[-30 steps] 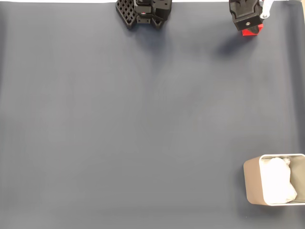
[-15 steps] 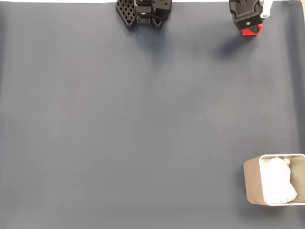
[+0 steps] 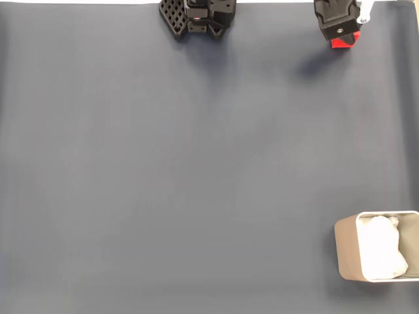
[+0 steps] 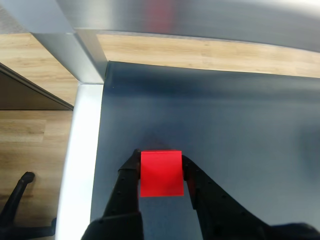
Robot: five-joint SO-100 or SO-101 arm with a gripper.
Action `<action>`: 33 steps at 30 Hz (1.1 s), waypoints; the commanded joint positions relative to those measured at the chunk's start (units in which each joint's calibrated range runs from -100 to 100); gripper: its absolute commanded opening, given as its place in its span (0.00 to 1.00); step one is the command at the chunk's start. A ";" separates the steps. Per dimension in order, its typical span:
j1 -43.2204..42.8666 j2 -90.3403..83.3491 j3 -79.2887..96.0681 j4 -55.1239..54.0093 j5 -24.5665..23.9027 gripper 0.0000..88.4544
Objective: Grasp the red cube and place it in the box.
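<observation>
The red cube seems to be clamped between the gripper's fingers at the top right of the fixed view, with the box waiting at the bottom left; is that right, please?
Not quite: the box sits at the bottom right of the fixed view. The rest holds: the gripper clamps the red cube.

From my station, in the fixed view the gripper (image 3: 342, 40) has shifted slightly toward the top edge of the frame at upper right over the last second. The red cube (image 3: 343, 43) moved with it, and less red now shows below the black housing.
</observation>
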 commanded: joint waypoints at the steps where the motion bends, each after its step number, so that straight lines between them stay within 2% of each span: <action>1: 2.16 -3.89 -1.70 1.69 -0.34 0.10; 18: 19.20 -6.32 -13.66 9.15 1.61 0.09; 33: 28.22 -1.20 -25.52 12.26 0.88 0.09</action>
